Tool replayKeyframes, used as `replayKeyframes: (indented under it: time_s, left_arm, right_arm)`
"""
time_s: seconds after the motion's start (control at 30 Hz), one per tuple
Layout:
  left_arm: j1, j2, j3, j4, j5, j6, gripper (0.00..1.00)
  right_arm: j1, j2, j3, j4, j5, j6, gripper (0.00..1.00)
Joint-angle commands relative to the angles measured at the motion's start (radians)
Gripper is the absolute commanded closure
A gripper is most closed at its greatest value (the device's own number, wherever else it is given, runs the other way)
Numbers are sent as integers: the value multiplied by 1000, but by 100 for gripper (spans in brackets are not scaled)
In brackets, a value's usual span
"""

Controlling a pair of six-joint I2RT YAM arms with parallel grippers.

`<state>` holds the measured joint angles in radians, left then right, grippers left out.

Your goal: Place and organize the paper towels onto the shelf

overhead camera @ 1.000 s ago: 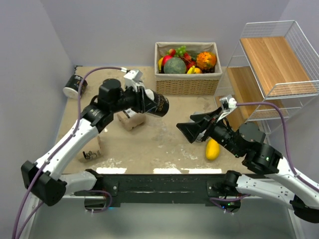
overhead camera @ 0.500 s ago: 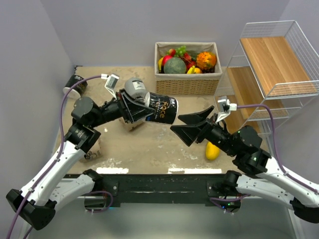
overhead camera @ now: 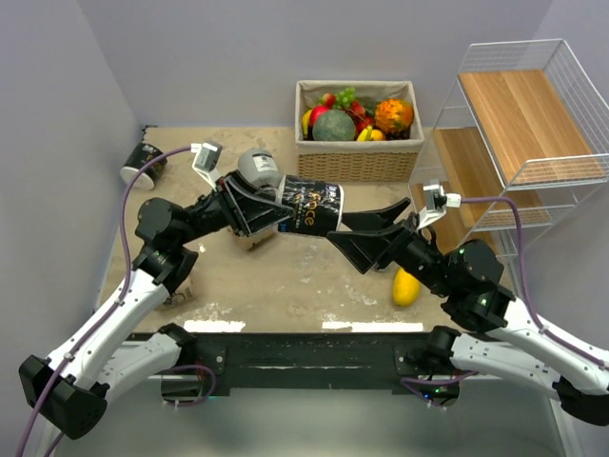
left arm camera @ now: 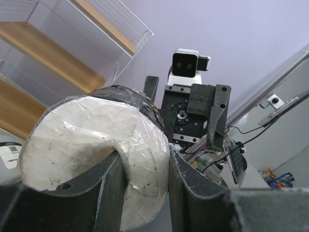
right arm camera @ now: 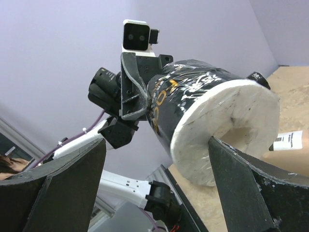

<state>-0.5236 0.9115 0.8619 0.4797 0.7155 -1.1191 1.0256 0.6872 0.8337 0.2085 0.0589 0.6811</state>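
My left gripper (overhead camera: 288, 207) is shut on a black paper towel roll (overhead camera: 312, 207), one finger in its core hole and one outside, holding it sideways above the table's middle. In the left wrist view the roll's white end (left arm camera: 91, 140) is pinched between my left gripper's fingers (left arm camera: 145, 181). My right gripper (overhead camera: 366, 231) is open at the roll's other end. In the right wrist view my right gripper (right arm camera: 158, 145) has one fingertip (right arm camera: 217, 147) at the core hole of the roll (right arm camera: 217, 125). The white wire shelf (overhead camera: 519, 133) stands at the right, and its wood boards (left arm camera: 48, 53) also show in the left wrist view.
Another black roll (overhead camera: 143, 164) lies at the far left. A tan roll (overhead camera: 252, 235) sits under my left arm, and another (overhead camera: 176, 288) near the left front. A wicker fruit basket (overhead camera: 357, 143) stands at the back. A yellow mango (overhead camera: 406, 286) lies beside my right arm.
My left arm has lifted the black roll and turned it. My open right gripper has moved up and left until its fingers reach the roll's free end.
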Motion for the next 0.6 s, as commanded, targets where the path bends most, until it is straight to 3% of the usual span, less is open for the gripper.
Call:
replayKeyframes:
  time_s: [0.0, 0.23, 0.57]
  left_arm:
    - [-3, -5, 11, 128, 47, -54, 67]
    - [-3, 15, 29, 88, 47, -24, 67]
    - [-3, 35, 12, 146, 36, -44, 67]
  right_arm:
    - [1, 3, 41, 0, 47, 12, 9]
    - [1, -57, 38, -93, 165, -5, 7]
    - [1, 15, 61, -38, 75, -9, 8]
